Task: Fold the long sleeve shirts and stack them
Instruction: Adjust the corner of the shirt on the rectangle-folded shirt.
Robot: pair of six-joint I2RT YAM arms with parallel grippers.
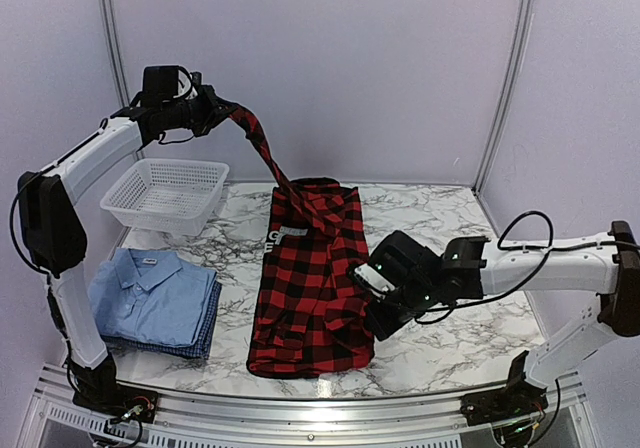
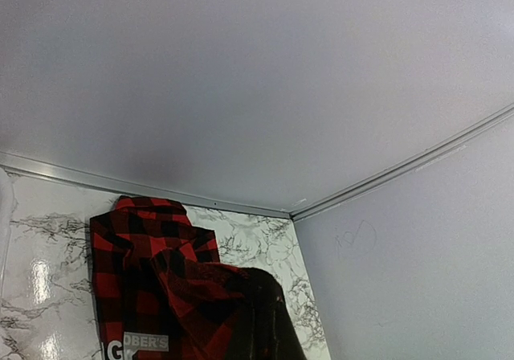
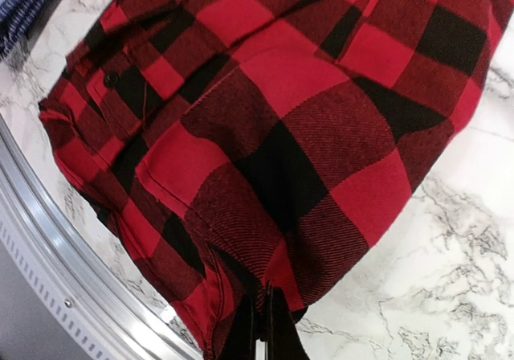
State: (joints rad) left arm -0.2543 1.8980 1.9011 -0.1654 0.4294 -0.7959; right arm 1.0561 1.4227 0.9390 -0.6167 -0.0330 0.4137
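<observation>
A red-and-black plaid flannel shirt lies on the marble table, white lettering showing near its upper left. One sleeve is pulled up and to the left, taut, with my left gripper shut on its end high above the table. In the left wrist view the sleeve cloth covers the fingers. My right gripper is low at the shirt's near right edge, shut on the plaid hem. A folded light blue collared shirt rests on a blue checked one at the near left.
A white mesh basket stands at the back left of the table. A metal rail runs along the near edge. Grey walls enclose the back and sides.
</observation>
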